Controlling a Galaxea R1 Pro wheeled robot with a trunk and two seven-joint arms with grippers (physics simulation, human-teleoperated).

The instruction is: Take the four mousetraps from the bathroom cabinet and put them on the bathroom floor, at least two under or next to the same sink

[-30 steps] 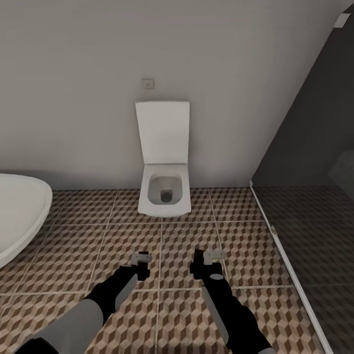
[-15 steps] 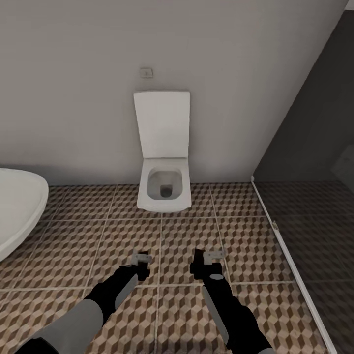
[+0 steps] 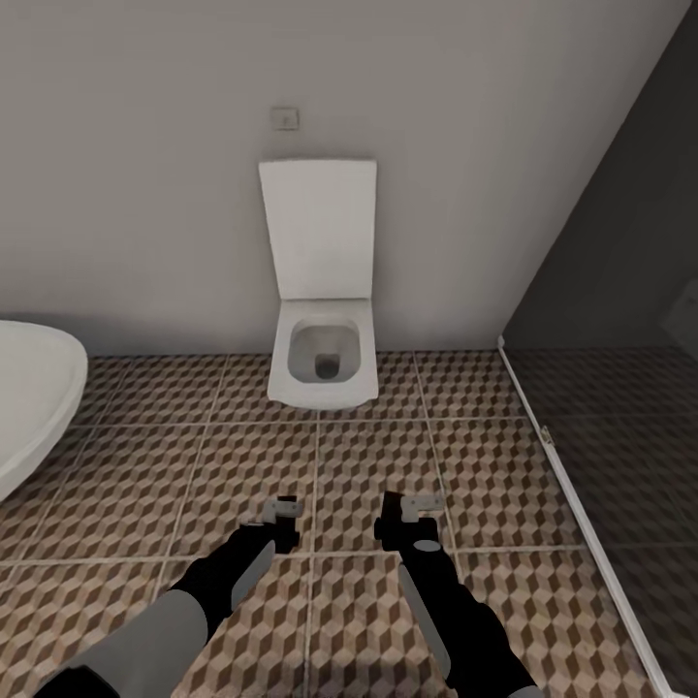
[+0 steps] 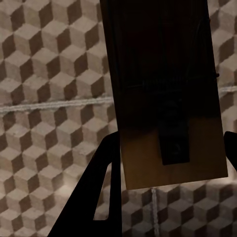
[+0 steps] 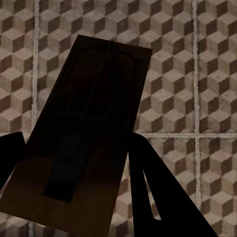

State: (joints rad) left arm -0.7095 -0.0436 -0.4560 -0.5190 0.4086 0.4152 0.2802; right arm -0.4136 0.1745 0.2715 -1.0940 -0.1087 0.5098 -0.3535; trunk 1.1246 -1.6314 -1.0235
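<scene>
Landmark: white toilet point(image 3: 323, 364), lid up against the grey wall; all places are given relative to it.
Toilets: one.
Wall plates: one small plate point(image 3: 284, 118) on the wall above the raised lid.
Bathtubs: one, a white curved rim point(image 3: 29, 407) at the toilet's left side, well apart from it.
Glass partitions: one dark panel point(image 3: 620, 388) at the toilet's right side, with a pale rail at its foot.
Bathroom floor: cube-pattern tiles point(image 3: 126, 485) with pale grout lines, running from the toilet's base toward the robot.
Arms: two, both stretched out over the tiles in front of the toilet.
Mousetraps counted: two, one per tool.
Left tool: point(image 3: 281, 519) in front of the toilet, slightly left of its bowl; clenched on a trap.
Left mousetrap: point(image 4: 170, 94) a wooden board with a dark metal bar, sitting between the two dark fingers point(image 4: 96, 197), above the tiles and not touching them.
Right tool: point(image 3: 415, 514) in front of the toilet, slightly right of its bowl; clenched on a trap.
Right mousetrap: point(image 5: 84, 133) a dark board tilted between the fingers point(image 5: 153, 197), over a grout crossing, clear of the floor.
Tool spacing: side by side, near each other, apart.
</scene>
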